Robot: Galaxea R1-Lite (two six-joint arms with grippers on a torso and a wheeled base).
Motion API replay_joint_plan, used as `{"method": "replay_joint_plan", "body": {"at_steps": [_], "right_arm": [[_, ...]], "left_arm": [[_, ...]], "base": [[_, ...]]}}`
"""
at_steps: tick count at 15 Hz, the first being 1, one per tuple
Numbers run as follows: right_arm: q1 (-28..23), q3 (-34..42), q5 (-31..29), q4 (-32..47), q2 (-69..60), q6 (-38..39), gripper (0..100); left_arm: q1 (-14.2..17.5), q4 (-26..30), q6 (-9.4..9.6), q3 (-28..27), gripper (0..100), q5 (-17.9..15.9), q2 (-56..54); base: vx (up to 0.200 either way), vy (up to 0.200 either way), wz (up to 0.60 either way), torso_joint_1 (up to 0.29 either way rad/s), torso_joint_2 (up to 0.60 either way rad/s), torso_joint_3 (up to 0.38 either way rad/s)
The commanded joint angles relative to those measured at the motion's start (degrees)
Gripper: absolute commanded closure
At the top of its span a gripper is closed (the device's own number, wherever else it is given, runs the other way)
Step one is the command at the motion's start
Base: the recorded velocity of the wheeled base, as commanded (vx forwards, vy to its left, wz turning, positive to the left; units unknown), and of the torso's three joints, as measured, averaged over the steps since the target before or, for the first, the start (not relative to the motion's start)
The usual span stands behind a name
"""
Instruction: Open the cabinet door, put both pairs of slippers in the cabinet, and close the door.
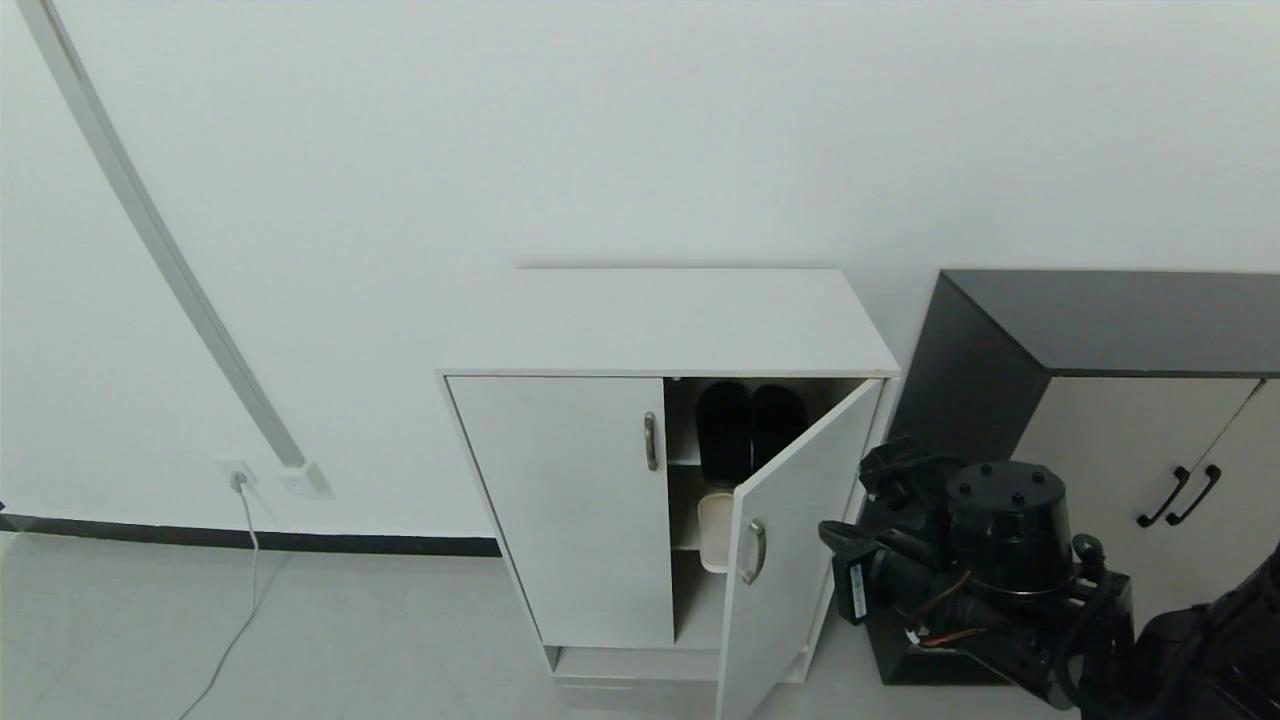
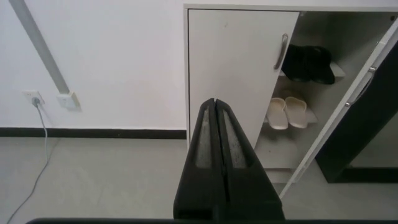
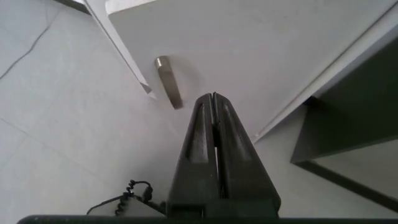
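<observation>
Right gripper [image 3: 214, 96], fingers pressed together and empty, hangs just beside the half-open right door [image 1: 800, 500] of the white cabinet [image 1: 680, 320], near its handle [image 1: 753, 552]. Left gripper [image 2: 215, 101], closed on nothing, faces the cabinet from farther out. Black slippers [image 1: 750, 425] and beige slippers [image 2: 289, 112] sit on shelves inside, so closing seems in hand: next, push the door flush. Pale floor [image 1: 350, 640] lies before the cabinet, white wall [image 1: 500, 150] behind, dark cabinet [image 1: 1100, 320] beside.

White wall [image 1: 400, 150], grey floor [image 1: 330, 640], dark sideboard [image 1: 1120, 320] (pale doors [image 1: 1120, 430]), wall socket [image 1: 236, 472]
</observation>
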State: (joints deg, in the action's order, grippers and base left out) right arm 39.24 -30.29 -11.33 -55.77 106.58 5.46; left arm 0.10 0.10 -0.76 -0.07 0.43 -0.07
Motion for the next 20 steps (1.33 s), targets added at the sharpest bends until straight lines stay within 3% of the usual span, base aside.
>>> {"method": "replay_joint_plan", "body": {"at_steps": [1,7,20], "right_arm": [[-0.5,-1.3,0.2,0.0,1.9,0.0,100],[-1.9,-5.4,3.5,-6.5,9.8,-0.2,100],[-6.3,-24.5,3.9,-6.4,24.2,-0.6,100]], "left_arm": [[0.0,0.0,-0.04,0.0,100,0.1,0.1],[0.0,0.0,-0.04,0.0,100,0.1,0.1],[0.0,0.0,-0.04,0.0,100,0.1,0.1]], "base": [[0.0,0.0,0.0,0.0,0.0,0.0],[0.0,0.0,0.0,0.0,0.0,0.0],[0.0,0.0,0.0,0.0,0.0,0.0]]}}
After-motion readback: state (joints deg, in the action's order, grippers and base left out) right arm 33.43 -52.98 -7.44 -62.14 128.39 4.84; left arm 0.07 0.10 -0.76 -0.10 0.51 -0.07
